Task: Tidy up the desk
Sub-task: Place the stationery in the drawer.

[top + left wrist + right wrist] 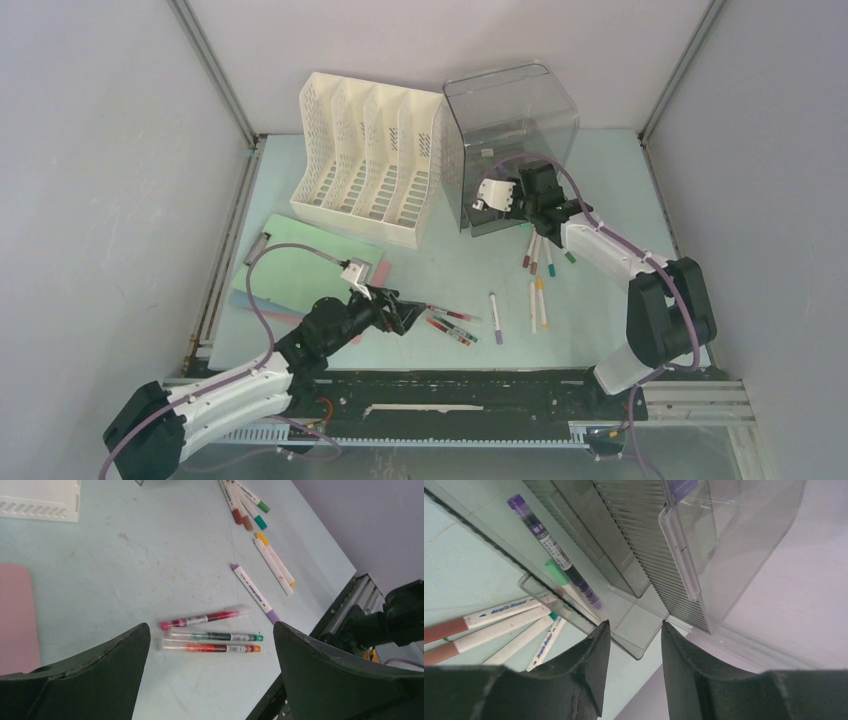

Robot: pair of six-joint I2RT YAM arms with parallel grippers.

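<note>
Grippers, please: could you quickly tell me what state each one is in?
Left gripper: wide open, empty.
Right gripper: jaws parted, holding nothing.

Left arm (250,380) is folded with its elbow raised out to the left, left gripper (210,630) pointing nearly level with jaws spread fully wide and empty; right arm (610,250) reaches forward from a raised elbow, right gripper (634,630) narrowly parted, gripping nothing.
</note>
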